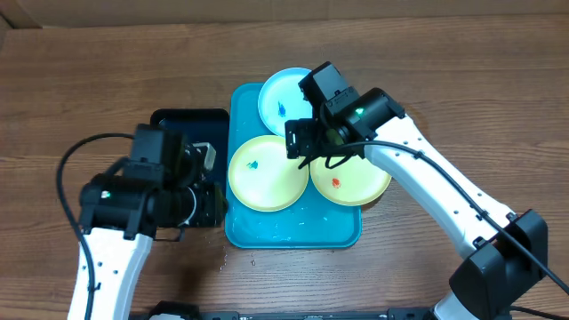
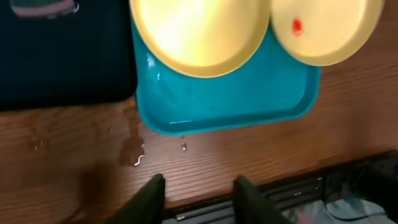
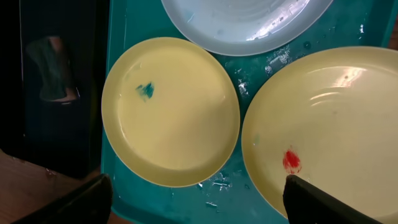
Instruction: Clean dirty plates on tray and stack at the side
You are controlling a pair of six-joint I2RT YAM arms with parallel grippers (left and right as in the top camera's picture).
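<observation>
The turquoise tray [image 1: 293,229] holds three plates. A light-blue plate [image 1: 280,93] lies at the far end, with a blue smear. A lime-green plate [image 1: 265,173] with a blue smear [image 3: 145,91] lies on the left. A second lime-green plate [image 1: 354,182], with a red smear [image 3: 291,160], overhangs the tray's right rim. My right gripper [image 1: 302,147] hovers above where the plates meet, open wide and empty [image 3: 199,190]. My left gripper [image 1: 212,203] is by the tray's left side, its jaws apart with nothing between them [image 2: 199,190].
A black tray [image 1: 182,124] lies to the left of the turquoise one, with a dark green object [image 3: 57,68] in it. Water drops [image 2: 138,160] dot the wood near the turquoise tray's front corner. The table's front edge [image 2: 280,186] runs just beyond my left fingers.
</observation>
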